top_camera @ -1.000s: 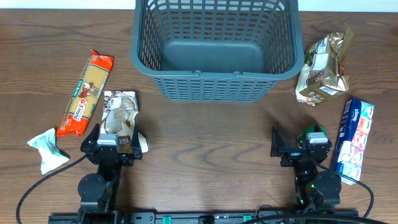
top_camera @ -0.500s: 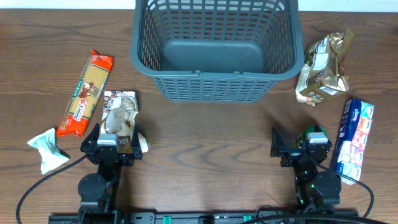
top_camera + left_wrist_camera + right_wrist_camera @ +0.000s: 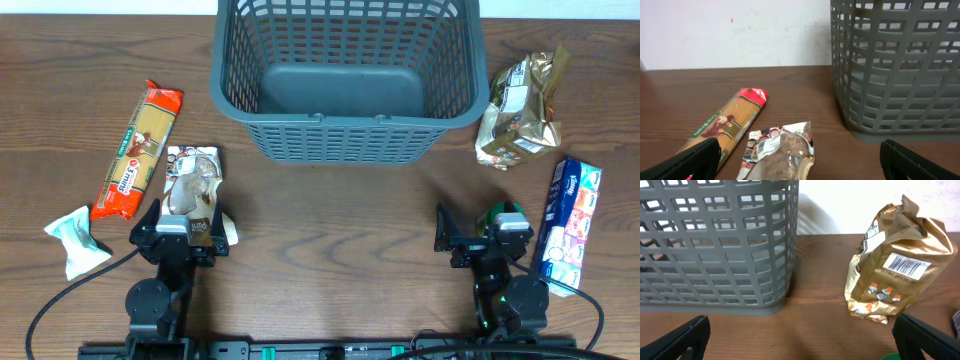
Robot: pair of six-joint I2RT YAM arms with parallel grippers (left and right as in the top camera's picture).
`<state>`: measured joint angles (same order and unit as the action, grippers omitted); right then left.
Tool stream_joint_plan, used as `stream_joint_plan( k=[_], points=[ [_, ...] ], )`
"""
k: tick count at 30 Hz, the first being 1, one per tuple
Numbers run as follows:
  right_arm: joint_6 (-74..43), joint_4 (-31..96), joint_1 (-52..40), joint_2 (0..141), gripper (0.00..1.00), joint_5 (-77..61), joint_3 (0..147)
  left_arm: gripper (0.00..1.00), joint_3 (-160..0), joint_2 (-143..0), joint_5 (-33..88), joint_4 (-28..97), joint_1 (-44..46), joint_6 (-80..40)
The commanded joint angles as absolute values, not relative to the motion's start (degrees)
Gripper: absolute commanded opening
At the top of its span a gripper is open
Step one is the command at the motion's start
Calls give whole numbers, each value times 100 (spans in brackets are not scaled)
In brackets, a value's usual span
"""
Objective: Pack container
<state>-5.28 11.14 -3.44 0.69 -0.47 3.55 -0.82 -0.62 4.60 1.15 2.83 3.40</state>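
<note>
The dark grey slotted basket (image 3: 346,80) stands empty at the back middle of the table; it also shows in the left wrist view (image 3: 900,70) and the right wrist view (image 3: 715,245). My left gripper (image 3: 178,232) is open near the front left, its fingers well above the near end of a clear brown snack pouch (image 3: 192,185) (image 3: 782,155), not gripping it. My right gripper (image 3: 485,240) is open and empty near the front right. A gold foil bag (image 3: 518,112) (image 3: 897,280) lies right of the basket.
An orange spaghetti packet (image 3: 138,150) (image 3: 727,125) lies at the left. A crumpled pale teal wrapper (image 3: 75,238) lies at the front left. A blue and white packet (image 3: 569,222) lies at the right edge. A green object (image 3: 503,213) sits by my right gripper.
</note>
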Motion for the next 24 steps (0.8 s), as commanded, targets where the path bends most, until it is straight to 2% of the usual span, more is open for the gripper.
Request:
stream_joint_plan(
  k=[1, 7, 14, 19, 24],
  points=[
    [-1138, 1083, -296, 38, 99, -156, 351, 98, -152, -27, 687, 449, 301, -211],
    [-1212, 1127, -292, 316, 99, 12, 1079, 98, -1085, -526, 659, 1194, 290, -991],
    [-963, 1688, -126, 2394, 99, 167, 3070, 98, -2692, -2139, 666, 1916, 290, -1125],
    [-843, 3044, 134, 4342, 99, 86, 5177, 98, -3498, -3247, 668, 2296, 290, -1076],
    [-720, 5146, 534, 6034, 99, -91, 7699, 98, -4132, -3898, 1055, 2580, 290, -587]
  ],
)
